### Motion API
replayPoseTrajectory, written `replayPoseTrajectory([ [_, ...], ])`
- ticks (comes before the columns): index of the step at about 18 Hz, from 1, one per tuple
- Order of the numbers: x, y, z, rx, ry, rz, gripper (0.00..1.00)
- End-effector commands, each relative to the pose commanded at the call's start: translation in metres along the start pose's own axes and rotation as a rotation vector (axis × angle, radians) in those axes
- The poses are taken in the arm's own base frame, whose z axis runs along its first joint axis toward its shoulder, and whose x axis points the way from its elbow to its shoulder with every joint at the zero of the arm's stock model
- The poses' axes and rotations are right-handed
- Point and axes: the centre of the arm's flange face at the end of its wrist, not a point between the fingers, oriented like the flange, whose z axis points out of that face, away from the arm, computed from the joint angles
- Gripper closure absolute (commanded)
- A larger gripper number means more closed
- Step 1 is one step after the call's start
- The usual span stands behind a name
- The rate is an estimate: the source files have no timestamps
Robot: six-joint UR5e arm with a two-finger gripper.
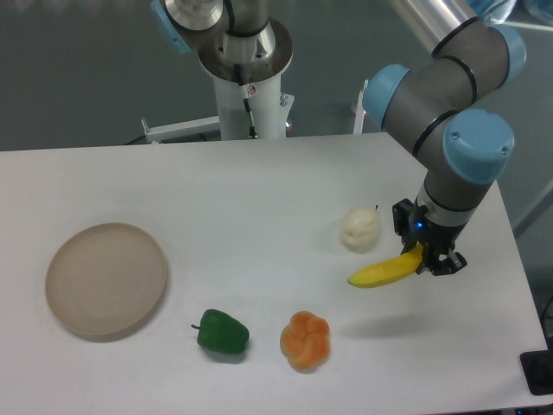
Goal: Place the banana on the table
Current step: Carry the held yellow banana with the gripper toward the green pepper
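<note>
The yellow banana (384, 271) hangs in the air at the right side of the white table (259, 181), its shadow on the tabletop below it. My gripper (429, 257) is shut on the banana's right end and holds it roughly level, tip pointing left. The banana sits just below and right of a cream-white round fruit (360, 228), apart from it.
A round beige plate (105, 278) lies at the left. A green pepper (223, 332) and an orange lobed fruit (305, 340) lie near the front edge. The arm's base column (249, 86) stands at the back. The table's right edge is close to the gripper.
</note>
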Motion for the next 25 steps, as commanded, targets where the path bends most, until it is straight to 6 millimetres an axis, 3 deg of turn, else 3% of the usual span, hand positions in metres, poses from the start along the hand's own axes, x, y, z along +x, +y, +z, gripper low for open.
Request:
replayPoseTrajectory([
  [8,0.002,-0.019,0.005,0.003,0.002,0.034,1.00],
  [14,0.017,-0.067,0.019,-0.009,0.031,0.191,1.00],
  [21,0.076,-0.103,0.065,-0.014,0.157,0.506,1.00],
  [25,0.090,-0.125,0.094,-0.022,0.087,0.606,1.00],
])
